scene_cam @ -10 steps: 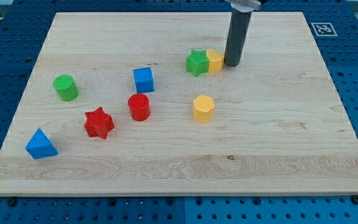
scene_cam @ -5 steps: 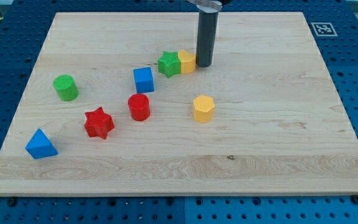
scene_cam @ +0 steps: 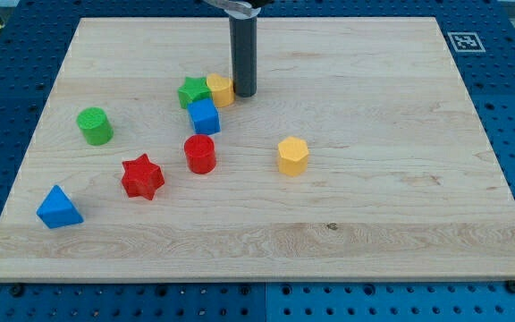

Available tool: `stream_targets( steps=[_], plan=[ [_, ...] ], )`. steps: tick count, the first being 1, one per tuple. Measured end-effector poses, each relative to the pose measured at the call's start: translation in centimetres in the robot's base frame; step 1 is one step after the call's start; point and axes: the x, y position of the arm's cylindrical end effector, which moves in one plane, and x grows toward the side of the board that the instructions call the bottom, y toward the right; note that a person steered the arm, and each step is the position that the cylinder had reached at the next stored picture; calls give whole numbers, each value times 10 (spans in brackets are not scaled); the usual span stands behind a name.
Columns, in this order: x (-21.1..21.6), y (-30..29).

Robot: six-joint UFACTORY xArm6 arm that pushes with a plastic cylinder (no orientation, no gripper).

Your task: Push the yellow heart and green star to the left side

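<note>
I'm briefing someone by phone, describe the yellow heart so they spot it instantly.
On the wooden board, find the dark rod's tip near the view's top. The yellow heart block touches its left, wedged against the green star block; the other yellow block sits alone.

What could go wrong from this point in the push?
My tip presses the yellow heart from the view's right, with the green star ahead of it. The star already touches the blue cube, so pushing on may drag the cube along or make the star slip off line. The heart could also slide past the star and split the pair.
</note>
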Motion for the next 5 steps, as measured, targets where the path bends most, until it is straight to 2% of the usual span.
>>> stream_targets(
  steps=[5],
  plan=[
    [4,-12]
  ],
)
